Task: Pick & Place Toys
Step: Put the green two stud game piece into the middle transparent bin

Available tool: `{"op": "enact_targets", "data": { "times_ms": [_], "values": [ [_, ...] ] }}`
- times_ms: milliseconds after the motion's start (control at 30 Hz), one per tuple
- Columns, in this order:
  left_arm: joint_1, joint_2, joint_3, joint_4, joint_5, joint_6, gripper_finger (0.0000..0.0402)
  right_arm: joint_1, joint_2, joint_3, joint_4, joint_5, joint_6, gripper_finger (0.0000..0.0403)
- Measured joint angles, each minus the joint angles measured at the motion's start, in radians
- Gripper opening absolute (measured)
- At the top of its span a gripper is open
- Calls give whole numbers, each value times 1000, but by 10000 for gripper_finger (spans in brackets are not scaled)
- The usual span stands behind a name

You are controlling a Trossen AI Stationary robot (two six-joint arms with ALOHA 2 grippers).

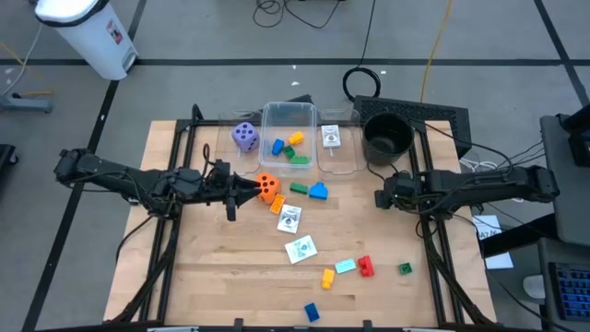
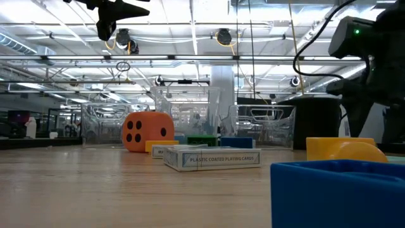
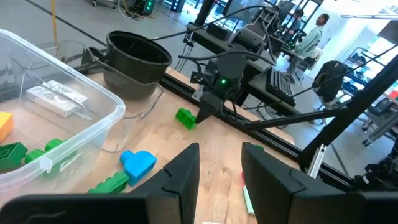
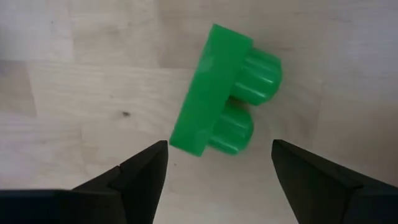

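Green block, a two-stud building piece, is the thing the right arm is placed to take. Seen from above, the right gripper is found at the right side of the table, in front of the black round pot; the block itself is hidden beneath it in this view. The left gripper is seen at table centre, just beside the orange die, so the right arm is judged the nearer one to this block.

In the low view, the orange die is shown standing on the wood, with a card box lying nearer the camera; the green block cannot be made out.

In the left wrist view, the block is seen lying on the table under the right arm's head, near the pot. The left fingers are shown narrowly parted, with nothing between them.

In the right wrist view, the block is shown lying on its side on the wood, studs pointing sideways. Its long axis is seen running slantwise to the line joining the two fingertips. The right fingers are spread wide and empty, with the block lying ahead of the tips, not yet between them.
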Motion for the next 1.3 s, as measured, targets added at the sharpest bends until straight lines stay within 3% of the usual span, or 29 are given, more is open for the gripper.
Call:
{"op": "enact_targets", "data": {
  "times_ms": [433, 867, 1067, 1300],
  "values": [
    [0, 0, 0, -1, 0, 2, 122, -72, 11, -105, 208, -17, 53, 270],
    [0, 0, 0, -6, 0, 3, 122, -74, 14, -110, 195, 5, 37, 185],
    [0, 0, 0, -7, -1, 3, 122, -74, 5, -113, 230, 3, 10, 181],
    [1, 0, 0, 3, -2, 2, 122, -51, -40, -118, 466, -27, -25, 177]
  ]
}}
